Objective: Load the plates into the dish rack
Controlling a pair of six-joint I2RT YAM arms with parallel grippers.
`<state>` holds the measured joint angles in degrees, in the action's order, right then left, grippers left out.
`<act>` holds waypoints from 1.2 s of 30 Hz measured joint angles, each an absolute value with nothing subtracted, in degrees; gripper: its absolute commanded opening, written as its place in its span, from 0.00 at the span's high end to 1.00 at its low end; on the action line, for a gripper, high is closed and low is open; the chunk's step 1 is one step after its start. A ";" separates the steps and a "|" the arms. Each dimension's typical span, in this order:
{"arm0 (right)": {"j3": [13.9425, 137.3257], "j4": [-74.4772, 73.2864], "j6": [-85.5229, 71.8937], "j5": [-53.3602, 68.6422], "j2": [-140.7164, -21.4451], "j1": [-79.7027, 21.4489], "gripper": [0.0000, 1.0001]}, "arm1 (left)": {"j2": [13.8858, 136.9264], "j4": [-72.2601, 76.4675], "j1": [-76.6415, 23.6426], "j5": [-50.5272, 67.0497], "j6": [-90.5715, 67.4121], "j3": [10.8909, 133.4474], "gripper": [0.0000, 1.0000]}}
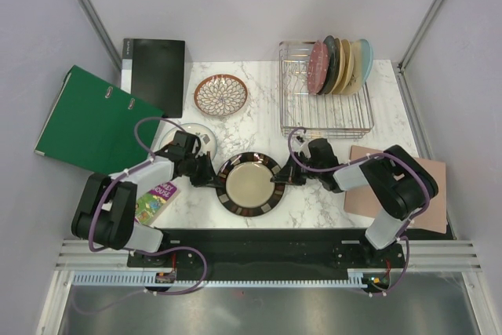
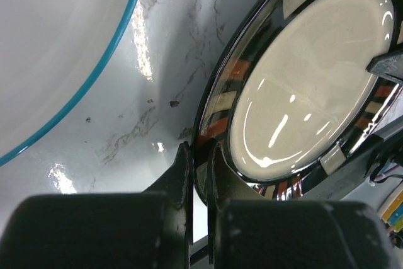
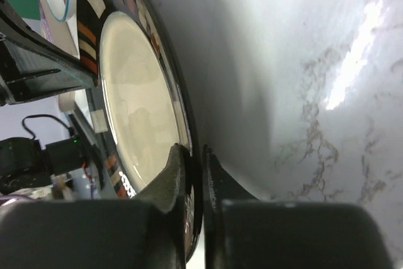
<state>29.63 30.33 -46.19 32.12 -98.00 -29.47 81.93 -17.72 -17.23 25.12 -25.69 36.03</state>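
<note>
The left claw (image 1: 210, 173) is clamped on the left rim of the dark patterned plate (image 1: 251, 183). In the left wrist view the rim sits between its two fingers (image 2: 182, 171), and they pinch it tightly. Just beside this claw, on its outer far side, lies the white plate (image 1: 192, 137) with a thin teal line at its rim, partly covered by the wrist of the arm. Beyond the white plate, farther from the claw, the brown plate (image 1: 220, 94) with the white petal lattice lies flat on the marble table (image 1: 259, 127).

The dark patterned plate, with its cream centre facing up, is held between the two claws. I cannot tell if it rests on the table or is a little lifted.

The right claw (image 1: 284, 173) is clamped on the opposite, right rim of the same plate. In the right wrist view the rim passes between its fingers (image 3: 173, 177). Beyond this claw, well apart from it, stands the dish rack (image 1: 325, 119). Just left of the middle of the rack the pink plate (image 1: 318, 68) stands upright, and five plain plates (image 1: 349, 64) stand just beside it. On the outer side of the right claw a pinkish-tan board (image 1: 400, 186) lies under the arm.
</note>
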 measured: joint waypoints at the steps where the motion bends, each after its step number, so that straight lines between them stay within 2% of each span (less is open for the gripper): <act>1: 29.63 29.85 -46.35 32.27 -97.93 -29.36 1.00 | 82.04 -17.87 -17.23 25.10 -25.67 36.16 0.96; 4: 30.04 27.29 -46.19 33.65 -96.97 -28.93 1.00 | 82.63 -18.85 -17.37 24.69 -25.50 37.06 0.80; 6: 31.29 23.88 -44.82 34.35 -95.42 -28.84 1.00 | 82.91 -20.16 -17.96 23.46 -24.82 37.95 0.63; 9: 35.59 13.85 -37.47 36.58 -90.52 -28.69 1.00 | 83.11 -23.16 -20.40 21.15 -21.80 39.81 0.52; 12: 42.19 -3.38 -25.19 39.11 -85.67 -27.90 1.00 | 82.61 -25.82 -21.98 21.06 -18.09 44.16 0.50; 15: 49.93 -19.81 -15.31 41.15 -83.20 -25.93 1.00 | 79.53 -27.38 -19.42 20.93 -14.31 50.85 0.49; 19: 61.25 -34.57 -6.81 43.07 -82.67 -21.34 1.00 | 72.69 -26.96 -15.38 17.98 -10.61 56.97 0.47; 24: 73.97 -41.78 -4.75 42.87 -83.57 -18.46 1.00 | 65.89 -23.83 -15.05 13.45 -7.20 59.72 0.45; 28: 88.86 -42.65 -6.59 40.29 -88.18 -17.65 1.00 | 68.12 -21.98 -15.14 9.82 -6.90 59.72 0.50; 32: 103.63 -40.25 -6.85 28.73 -92.88 -17.45 1.00 | 74.00 -21.96 -15.14 7.62 -8.38 60.10 0.51; 36: 116.73 -38.50 -6.52 9.98 -98.19 -18.00 1.00 | 77.30 -22.63 -15.14 7.57 -11.20 60.42 0.50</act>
<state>116.73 -38.50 -6.52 9.98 -98.19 -18.00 77.30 -22.63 -15.14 7.57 -11.20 60.42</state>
